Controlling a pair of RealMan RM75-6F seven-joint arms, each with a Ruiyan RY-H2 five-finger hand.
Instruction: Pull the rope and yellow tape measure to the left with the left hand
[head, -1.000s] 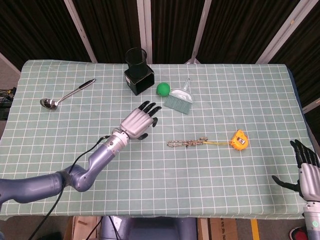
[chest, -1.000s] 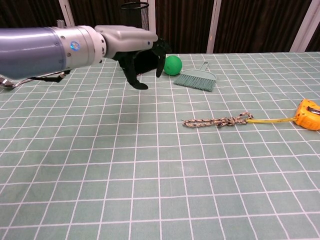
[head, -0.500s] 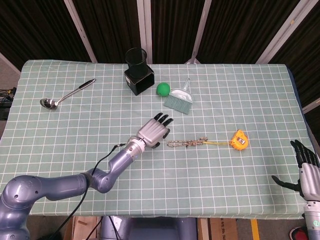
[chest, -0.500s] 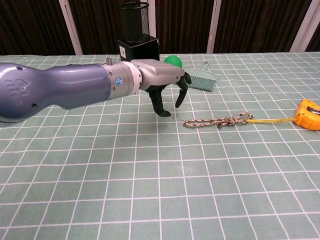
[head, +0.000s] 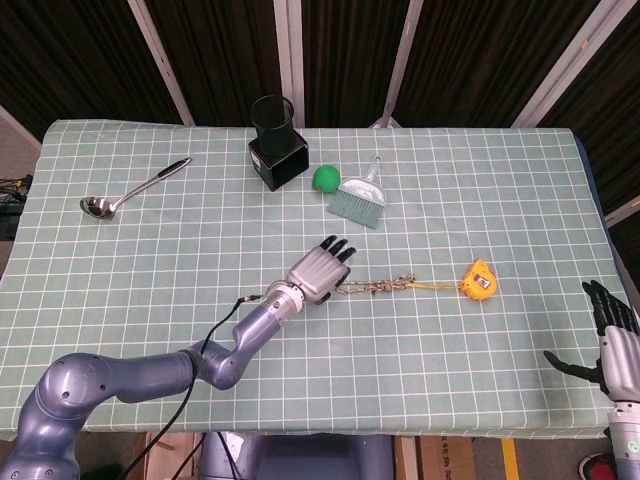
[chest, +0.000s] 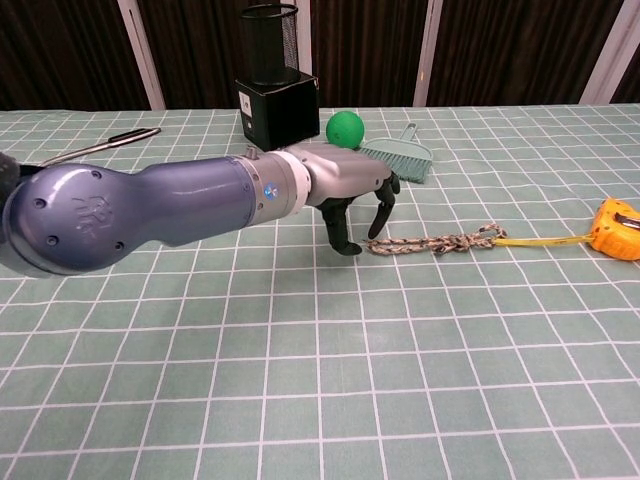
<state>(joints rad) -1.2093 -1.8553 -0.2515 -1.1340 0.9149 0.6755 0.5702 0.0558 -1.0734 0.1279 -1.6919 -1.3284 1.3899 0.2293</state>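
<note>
A braided rope (head: 378, 287) (chest: 430, 243) lies on the green checked cloth, tied to the yellow strip of a yellow tape measure (head: 479, 279) (chest: 615, 228) at its right end. My left hand (head: 322, 270) (chest: 350, 186) hovers just over the rope's left end, fingers spread and pointing down, with the thumb tip close to the rope. It holds nothing. My right hand (head: 612, 340) stays open at the table's right front corner, far from the rope.
Behind the left hand stand a black mesh cup on a black box (head: 277, 145) (chest: 272, 82), a green ball (head: 325, 178) (chest: 344, 129) and a small green brush (head: 358, 197) (chest: 399, 155). A metal ladle (head: 130, 190) lies at the far left.
My left hand has moved right and toward the front, from near the black box to the rope's left end. The rope, the tape measure and the right hand have not moved.
</note>
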